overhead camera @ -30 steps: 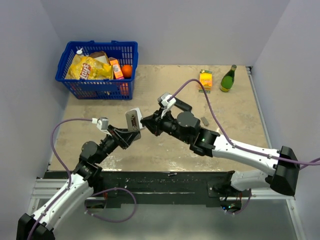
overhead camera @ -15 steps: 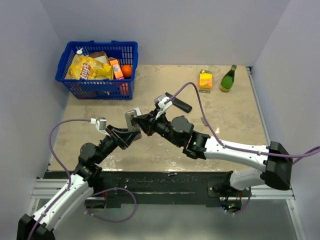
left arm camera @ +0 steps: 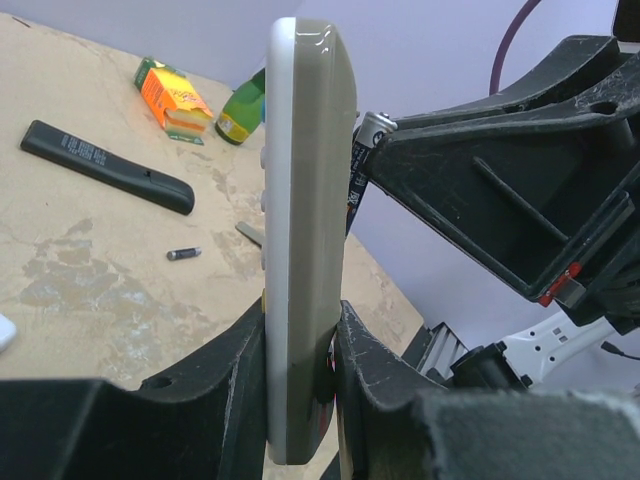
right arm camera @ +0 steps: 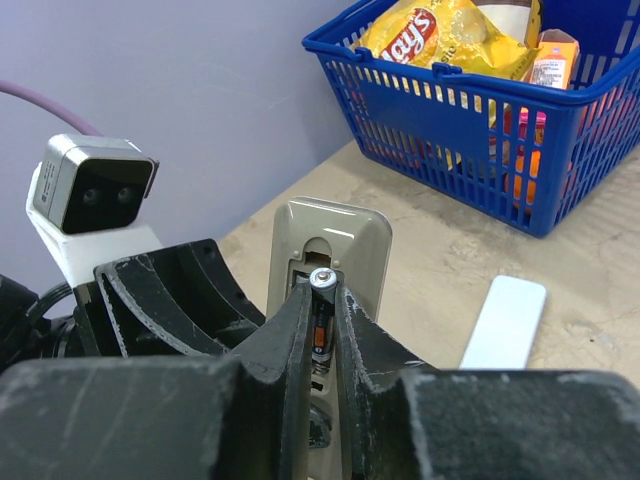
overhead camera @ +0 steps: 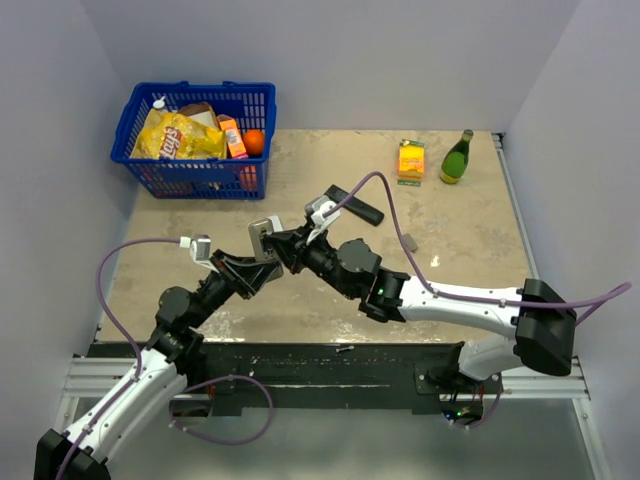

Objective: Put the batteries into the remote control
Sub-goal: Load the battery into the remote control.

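Two things are held at this moment, one in each of my jaws. My left jaws are closed on the lower end of the beige remote control, lifted above the surface a little left of its middle. My right jaws are closed on one battery. Its dark end is at the open compartment in the back of the remote control; I cannot tell if it already touches a contact.

I judge the battery to be light, stiff and smooth, so it can slip or turn between the pads. The good hold is across the middle of its body, with both ends free. The remote control looks like light, hard plastic with a glossy shell. It is gripped at one end only, so a push near the top may tilt it, and the press should be gentle.

The right wrist view shows the compartment and a white flat strip on the surface, maybe the lid. The left wrist view sees the remote control only from its edge, so the compartment is hidden there. That view alone shows a second battery lying loose on the surface, with a black remote beyond it. In the top view the batteries are too small to see. It shows a blue basket at the far left corner, and an orange box and a green bottle near the far right corner.
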